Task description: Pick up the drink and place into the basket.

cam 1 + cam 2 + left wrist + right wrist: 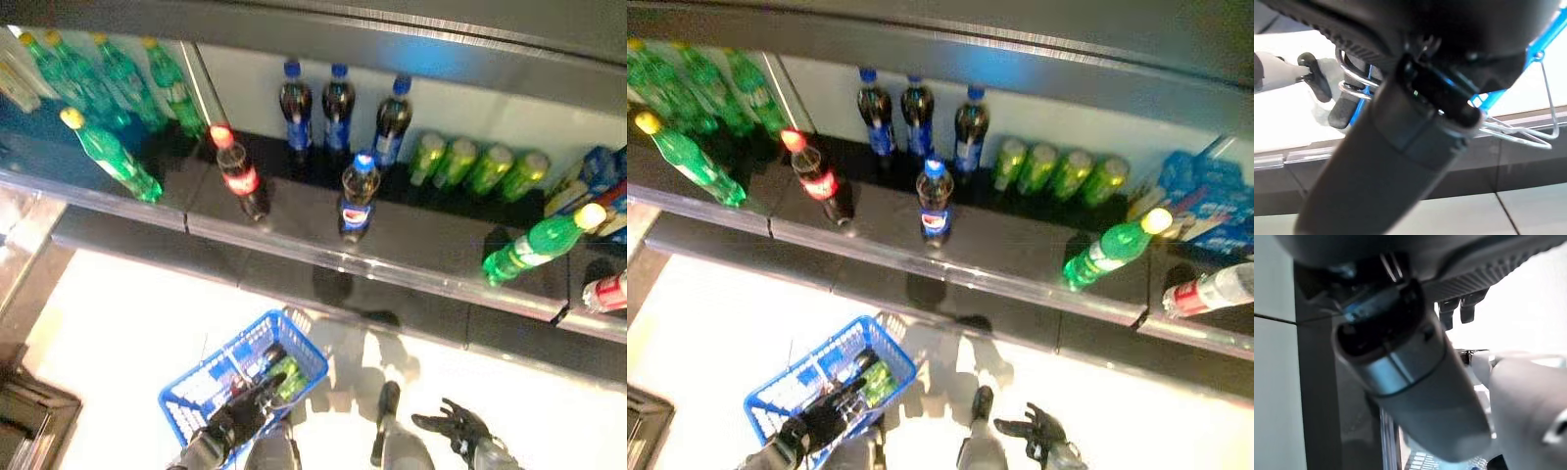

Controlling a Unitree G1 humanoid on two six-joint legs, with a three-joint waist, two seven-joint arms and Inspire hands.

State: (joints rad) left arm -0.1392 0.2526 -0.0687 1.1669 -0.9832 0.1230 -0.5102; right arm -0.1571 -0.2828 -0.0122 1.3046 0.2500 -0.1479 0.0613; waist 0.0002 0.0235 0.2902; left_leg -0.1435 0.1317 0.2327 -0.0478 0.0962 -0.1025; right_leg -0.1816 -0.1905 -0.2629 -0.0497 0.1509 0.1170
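Note:
My left hand (238,413) is shut on the thin wire handles (1354,85) of the blue basket (201,390), which hangs low at the left, off the floor. A green drink (288,376) and a dark one lie inside the basket. My right hand (453,427) hangs low at the right with its fingers spread, open and empty. On the dark shelf above stand cola bottles with blue caps (358,199), a red-capped bottle (238,172), green bottles (110,152) and green cans (477,166).
The shelf's clear front lip (392,279) runs across the view. A tilted green bottle with a yellow cap (541,241) stands at the right, next to blue packs (588,176). A dark object (29,416) sits on the pale floor at the far left.

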